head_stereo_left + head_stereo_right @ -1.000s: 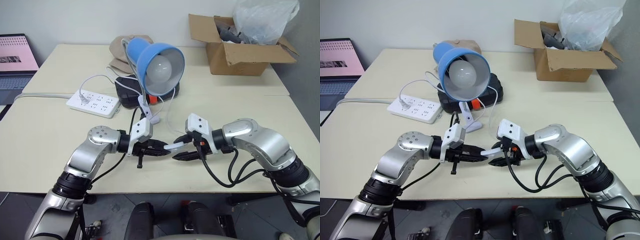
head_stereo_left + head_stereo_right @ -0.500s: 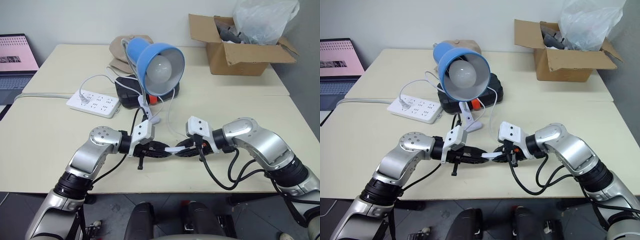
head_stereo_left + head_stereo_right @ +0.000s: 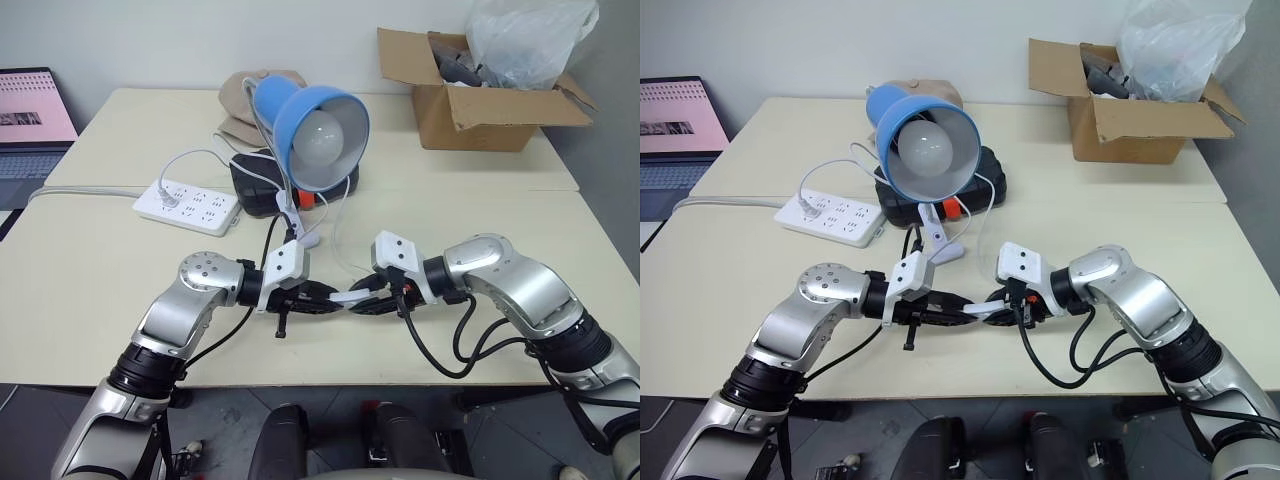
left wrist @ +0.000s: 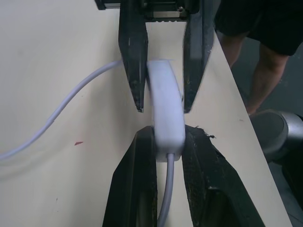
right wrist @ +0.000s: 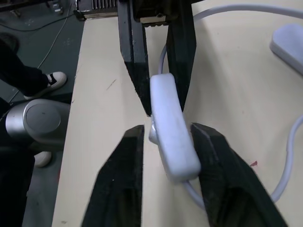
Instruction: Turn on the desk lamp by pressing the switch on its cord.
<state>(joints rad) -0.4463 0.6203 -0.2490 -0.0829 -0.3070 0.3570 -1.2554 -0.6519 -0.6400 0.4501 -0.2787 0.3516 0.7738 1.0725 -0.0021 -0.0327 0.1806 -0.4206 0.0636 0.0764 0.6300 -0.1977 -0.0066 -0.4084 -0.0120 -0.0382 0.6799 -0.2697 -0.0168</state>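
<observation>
The desk lamp (image 3: 310, 125), with a blue shade and a white bulb, stands at the table's middle back on its white clip base. Its thin white cord (image 3: 335, 230) runs forward to the white switch (image 3: 349, 297), held just above the table near the front edge. My left gripper (image 4: 168, 135) is shut on one end of the switch (image 4: 165, 109). Facing it from the other side, my right gripper (image 5: 168, 128) stands slightly open around the other end of the switch (image 5: 173, 137). One finger touches the switch and a small gap shows at the other.
A white power strip (image 3: 187, 206) lies at the left and a black case (image 3: 250, 180) sits behind the lamp's base. At the back right is a cardboard box (image 3: 470, 110) with a plastic bag. A laptop (image 3: 30, 120) stands far left. A person's legs (image 4: 265, 61) are beside the table.
My right gripper has come in over the free end of the switch and narrowed around it. The left gripper has kept its hold in the same place.
</observation>
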